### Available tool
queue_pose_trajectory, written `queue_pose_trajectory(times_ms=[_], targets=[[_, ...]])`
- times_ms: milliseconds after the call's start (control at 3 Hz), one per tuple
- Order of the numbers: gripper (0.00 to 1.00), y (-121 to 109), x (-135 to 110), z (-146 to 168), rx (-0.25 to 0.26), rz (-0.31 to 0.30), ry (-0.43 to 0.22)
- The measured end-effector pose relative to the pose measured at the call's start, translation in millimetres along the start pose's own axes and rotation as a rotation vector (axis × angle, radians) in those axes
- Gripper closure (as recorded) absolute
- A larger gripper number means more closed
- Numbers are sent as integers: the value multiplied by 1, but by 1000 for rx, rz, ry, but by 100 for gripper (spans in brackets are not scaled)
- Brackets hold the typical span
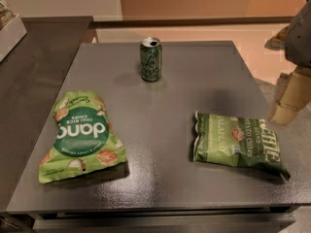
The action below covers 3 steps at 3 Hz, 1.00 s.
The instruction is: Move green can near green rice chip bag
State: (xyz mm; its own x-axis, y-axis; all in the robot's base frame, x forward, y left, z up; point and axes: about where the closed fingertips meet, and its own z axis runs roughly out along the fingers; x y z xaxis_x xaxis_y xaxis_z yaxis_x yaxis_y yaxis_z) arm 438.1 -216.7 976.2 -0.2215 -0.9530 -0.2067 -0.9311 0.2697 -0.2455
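A green can (pixel 151 59) stands upright on the grey table (pixel 160 110), at the far middle, with its top opened. The green rice chip bag (pixel 81 137) lies flat at the front left, light green with a dark green logo band with white lettering. My gripper (pixel 290 98) hangs at the right edge of the view, off the table's right side, far from the can and holding nothing that I can see.
A darker green jalapeño potato chip bag (pixel 238 144) lies at the front right of the table. A dark counter (pixel 34 67) adjoins on the left, with a white box (pixel 9 30) at its far corner. An orange wall stands behind.
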Motion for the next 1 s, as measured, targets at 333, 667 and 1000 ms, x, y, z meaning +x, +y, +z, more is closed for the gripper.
queue_pose_trajectory(times_ms=[333,667,1000], targets=[[0,0,-5,-1,0,-3,-11],[0,-6,-22,8,-8,22,-74],[0,-20,-49,27,-21,54,-154]])
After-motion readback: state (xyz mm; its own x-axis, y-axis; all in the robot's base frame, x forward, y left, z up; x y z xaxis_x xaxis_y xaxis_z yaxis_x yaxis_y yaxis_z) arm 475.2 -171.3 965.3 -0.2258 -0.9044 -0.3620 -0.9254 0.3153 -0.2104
